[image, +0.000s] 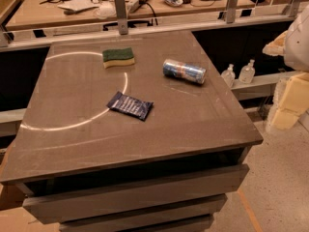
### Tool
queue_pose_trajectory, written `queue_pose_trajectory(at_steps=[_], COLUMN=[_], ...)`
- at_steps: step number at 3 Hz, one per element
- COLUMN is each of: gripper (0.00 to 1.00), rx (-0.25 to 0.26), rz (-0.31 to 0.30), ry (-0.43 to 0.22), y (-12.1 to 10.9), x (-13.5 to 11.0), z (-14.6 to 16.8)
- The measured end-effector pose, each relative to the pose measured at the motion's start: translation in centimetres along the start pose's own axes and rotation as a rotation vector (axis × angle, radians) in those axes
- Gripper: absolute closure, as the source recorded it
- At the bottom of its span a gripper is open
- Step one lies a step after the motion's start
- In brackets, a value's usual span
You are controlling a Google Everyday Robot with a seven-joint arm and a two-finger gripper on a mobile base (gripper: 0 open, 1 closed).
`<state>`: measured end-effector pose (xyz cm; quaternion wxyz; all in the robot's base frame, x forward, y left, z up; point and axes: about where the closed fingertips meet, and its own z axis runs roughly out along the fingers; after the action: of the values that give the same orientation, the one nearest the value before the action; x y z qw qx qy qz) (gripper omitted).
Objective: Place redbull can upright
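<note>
The redbull can lies on its side on the grey table top, towards the back right, its silver top pointing left. It is blue and silver with reddish marks. My gripper shows as pale cream and white parts at the right edge of the camera view. It is off the table, well to the right of the can and apart from it, and it holds nothing that I can see.
A green and yellow sponge lies at the back of the table. A flat dark blue packet lies near the middle. Two small clear bottles stand on a ledge to the right. A cluttered desk runs behind.
</note>
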<state>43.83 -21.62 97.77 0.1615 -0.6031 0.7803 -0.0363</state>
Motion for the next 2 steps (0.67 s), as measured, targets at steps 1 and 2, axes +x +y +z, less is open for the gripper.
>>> queue_pose_trajectory(at_steps=[1, 2], gripper=[0.0, 0.0], rx=[0.0, 0.013], rz=[0.0, 0.017], ry=[0.0, -0.01], y=[0.0, -0.46], x=[0.0, -0.16], z=[0.0, 0.02])
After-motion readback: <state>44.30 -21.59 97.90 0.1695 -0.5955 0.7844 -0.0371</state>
